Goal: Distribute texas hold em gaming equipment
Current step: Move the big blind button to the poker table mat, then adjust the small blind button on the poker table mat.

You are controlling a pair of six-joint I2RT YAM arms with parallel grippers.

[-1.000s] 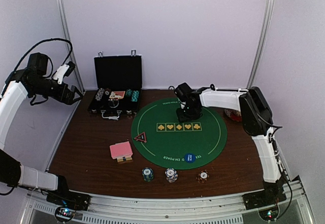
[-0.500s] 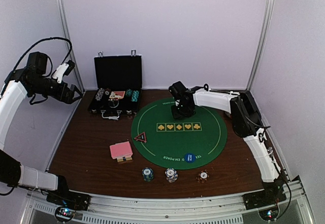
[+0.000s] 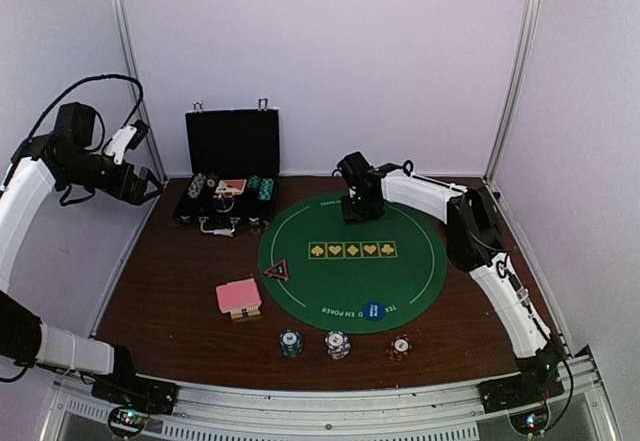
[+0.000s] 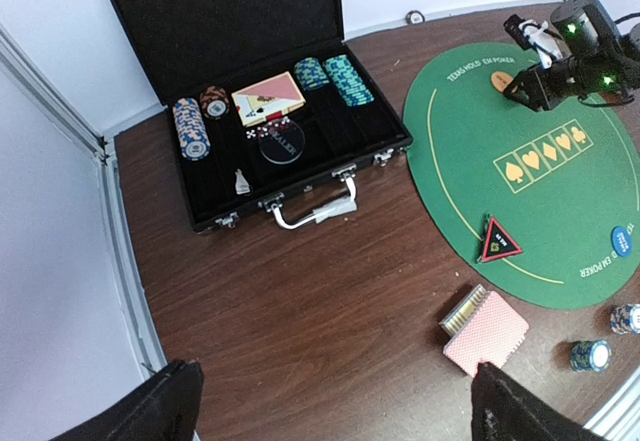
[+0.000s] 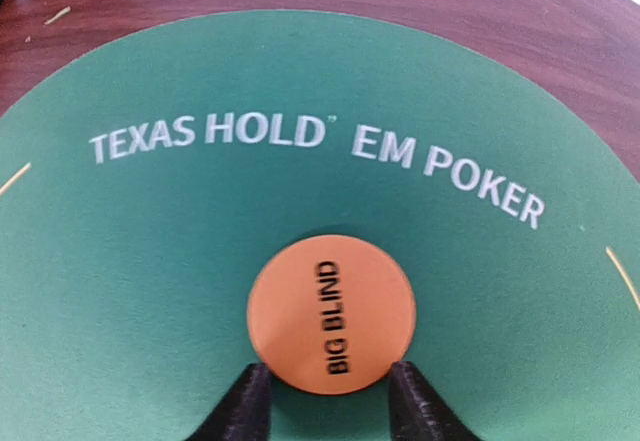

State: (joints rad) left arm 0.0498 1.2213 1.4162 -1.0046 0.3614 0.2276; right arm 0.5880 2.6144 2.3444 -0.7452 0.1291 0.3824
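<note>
- Round green mat (image 3: 420,261) at the centre of the frame; the right gripper (image 3: 360,213) sits low over its far edge.
- Open black case (image 3: 232,141) up and left of the mat.
- Three chip stacks (image 3: 337,344) in a row below the mat.

"TEXAS HOLD EM POKER" on the green mat (image 5: 150,261), "BIG BLIND" on the orange disc (image 5: 331,309)

Soft, even, bright light from overhead leaves only faint, short shadows on the surface (image 3: 170,291) and no glare. The overhead view is slightly grainy. The left wrist view bows at its edges, and the right wrist view renders the orange disc (image 5: 331,311) slightly softly.
</note>
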